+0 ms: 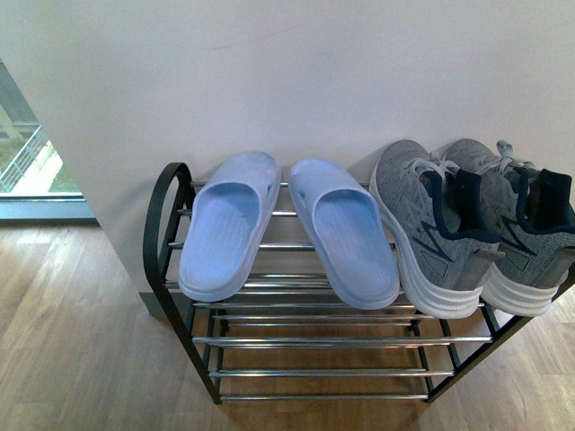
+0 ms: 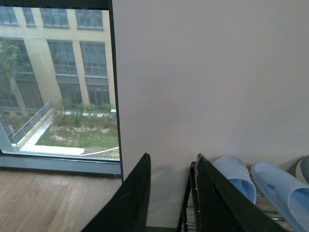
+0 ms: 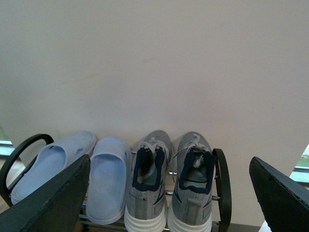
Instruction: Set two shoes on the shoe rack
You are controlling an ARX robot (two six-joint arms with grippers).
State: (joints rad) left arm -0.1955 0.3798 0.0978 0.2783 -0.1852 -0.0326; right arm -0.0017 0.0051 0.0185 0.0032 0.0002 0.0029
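Shoe rack (image 1: 180, 193): standing against a pale wall (image 1: 296, 72) on the wooden floor (image 1: 72, 341), showing a black frame and chrome bars on several tiers.
Left sneaker (image 1: 427, 229): sitting on the top tier at about 3 o'clock in the front view, toe pointing at the wall, white heel sole overhanging the front bar.
Right sneaker (image 1: 521, 224): sitting just beside the first on its 3 o'clock side, pressing against it, toe to the wall, running partly out of the front view.
Sandals (image 1: 229, 224): lying on the same tier at about 9 o'clock from the sneakers, two pale blue slides side by side, the nearer one touching or almost touching the left sneaker.
Left tool (image 2: 169, 198): showing in its wrist view with dark fingers (image 2: 128, 203) standing apart, holding nothing, hanging near the rack's sandal end beside a window (image 2: 58, 82).
Right tool (image 3: 169, 193): showing in its wrist view with fingers (image 3: 53, 203) spread wide, gripping nothing, facing the sneakers from the front of the rack, well clear of both.
Arms: not appearing in the front view.
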